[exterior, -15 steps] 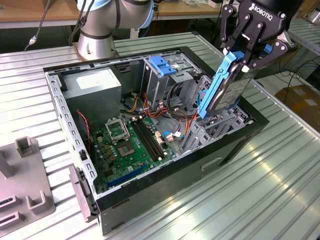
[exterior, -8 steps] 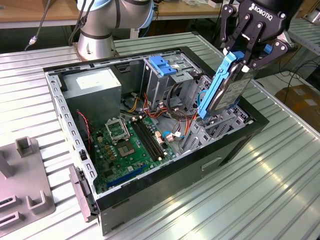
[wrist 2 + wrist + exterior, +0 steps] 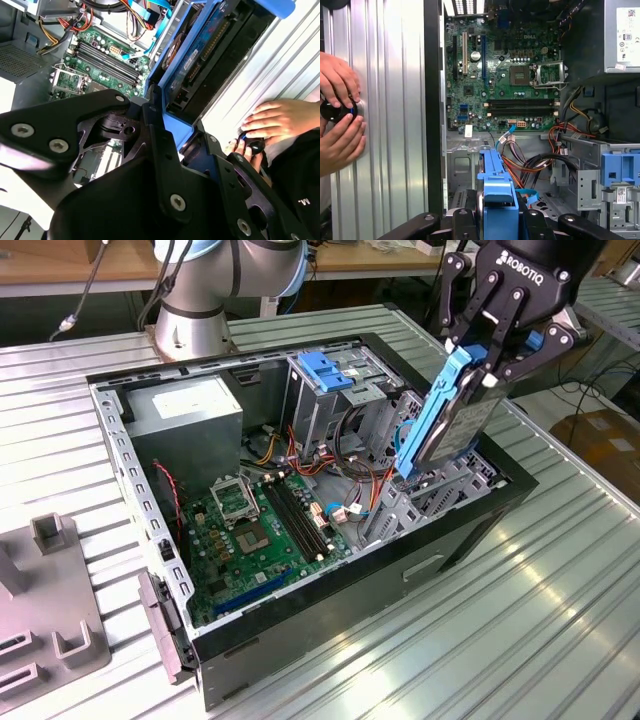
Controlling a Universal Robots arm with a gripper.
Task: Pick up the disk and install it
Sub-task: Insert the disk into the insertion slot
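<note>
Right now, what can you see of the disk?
The disk is a flat silver metal slab in a blue plastic bracket, standing on edge and tilted, its lower end down in the open computer case. The gripper clamps its upper end; the second wrist view shows its circuit-board side.

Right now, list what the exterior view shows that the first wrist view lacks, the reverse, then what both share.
Exterior view: the arm's base, a grey fixture on the table, and the disk with its silver body tilted over the open computer case. First wrist view: a person's hands around a small black knob on the ribbed table beside the case. Both: the gripper shut on the disk's blue bracket, the green motherboard, and the blue-topped drive cage.
</note>
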